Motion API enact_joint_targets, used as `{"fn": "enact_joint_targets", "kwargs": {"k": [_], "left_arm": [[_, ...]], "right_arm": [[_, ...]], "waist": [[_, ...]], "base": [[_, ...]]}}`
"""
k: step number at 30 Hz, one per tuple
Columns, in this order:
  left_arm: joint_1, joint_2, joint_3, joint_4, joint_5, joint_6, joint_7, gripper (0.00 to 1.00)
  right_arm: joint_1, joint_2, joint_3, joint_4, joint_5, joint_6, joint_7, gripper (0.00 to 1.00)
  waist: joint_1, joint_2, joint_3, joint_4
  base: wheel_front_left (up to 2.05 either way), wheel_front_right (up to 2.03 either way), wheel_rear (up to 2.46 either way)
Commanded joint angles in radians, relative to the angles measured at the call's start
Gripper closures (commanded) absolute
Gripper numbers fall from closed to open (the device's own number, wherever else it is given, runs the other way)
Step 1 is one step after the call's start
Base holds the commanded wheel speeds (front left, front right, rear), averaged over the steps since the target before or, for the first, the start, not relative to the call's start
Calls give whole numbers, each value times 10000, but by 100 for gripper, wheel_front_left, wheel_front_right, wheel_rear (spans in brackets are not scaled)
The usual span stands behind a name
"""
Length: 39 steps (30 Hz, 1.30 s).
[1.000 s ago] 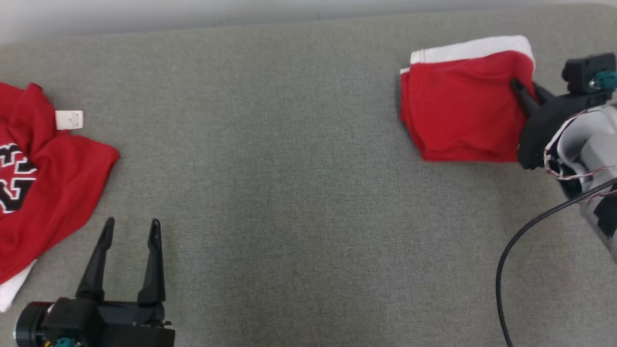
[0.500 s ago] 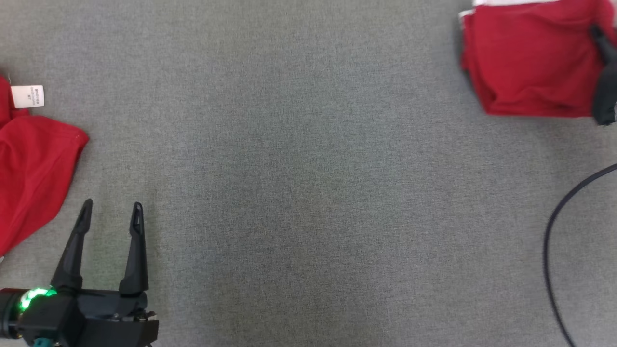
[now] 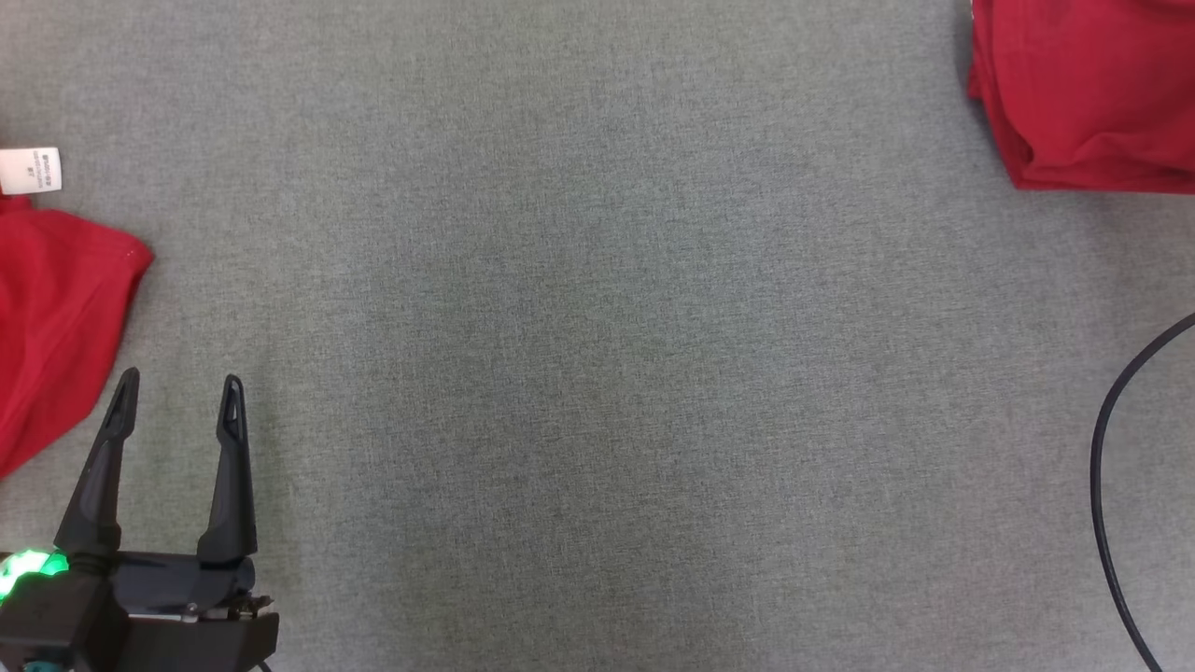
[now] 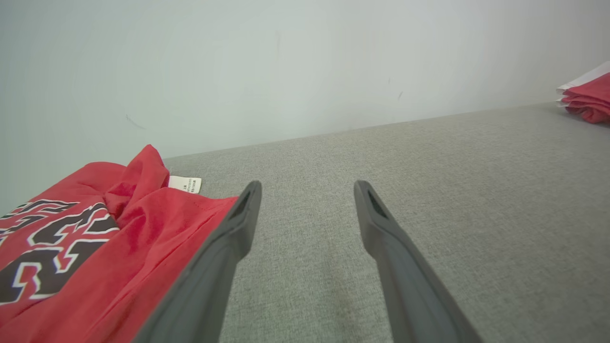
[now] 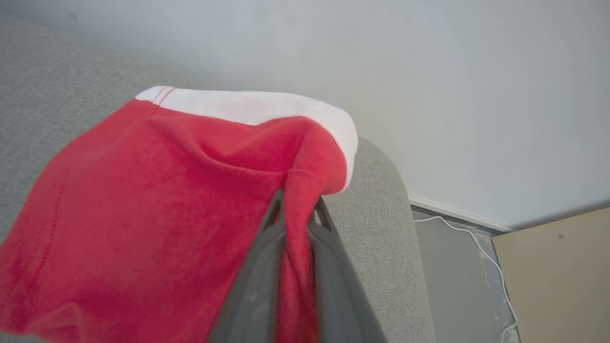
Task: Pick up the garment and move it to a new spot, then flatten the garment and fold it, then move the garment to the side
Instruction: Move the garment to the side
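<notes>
Two right fingers [image 5: 255, 290] pinch the folded garment [image 5: 143, 200]; jersey [image 4: 71, 247] tag [image 4: 185, 184] is unreadable.

folded garment [image 3: 1083, 93] cut off at top right corner, red shirt [image 3: 56, 317] cut by left edge, tag [image 3: 30, 171] print unreadable

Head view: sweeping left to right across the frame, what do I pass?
First the crumpled red garment → left gripper → folded red garment.

Right pincer [image 5: 298, 207] pinches a fold of the red garment [image 5: 157, 200]; grey cushion [image 5: 381, 228] beneath.
</notes>
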Motion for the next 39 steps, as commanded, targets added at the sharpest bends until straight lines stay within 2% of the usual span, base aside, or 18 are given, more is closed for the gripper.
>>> {"fn": "enact_joint_targets", "kwargs": {"k": [1,7,8,9,11,19,27,32,36,39], "left_arm": [[114,81,1,-52,78,50,36,0],[124,96,-7,-95,15,95,30,0],[126,99,-10,-84,-1,108,22,0],[126,99,-14,-67,-12,119,12,0],[126,92,-22,-40,-46,145,-13,0],[177,24,-57,35,-101,244,-77,0],[207,-148,-120,361,-274,308,-208,0],[372,-331,-206,786,-471,318,-305,0],[569,-465,-248,1021,-537,329,-331,0],[720,-539,-252,1135,-596,360,-352,0]], "right_arm": [[-150,-24,31,46,-97,-6,-46,100],[-252,107,54,257,-262,-6,-35,100],[-275,114,54,304,-269,-6,-11,86],[-298,120,57,362,-339,-6,54,63],[-377,115,61,468,-518,-6,50,0],[-546,151,73,849,-879,-6,113,0],[-212,584,-420,775,8,-6,-920,0],[385,1053,-1207,436,948,-4,-1889,0],[975,1392,-1954,-63,1413,-6,-2045,0],[1557,1554,-2790,-730,1231,-6,-2038,0]], "waist": [[0,-1,56,28],[0,-1,149,121],[0,-1,154,138],[0,-1,155,156],[0,-1,155,192],[0,-1,89,260],[0,-1,-335,191],[0,-1,-1104,159],[0,-1,-1719,112],[0,-1,-2126,75]], "base": [[0,0,0],[0,0,0],[0,0,0],[0,0,0],[0,0,0],[0,0,0],[0,0,0],[0,0,0],[0,0,0],[0,0,0]]}}
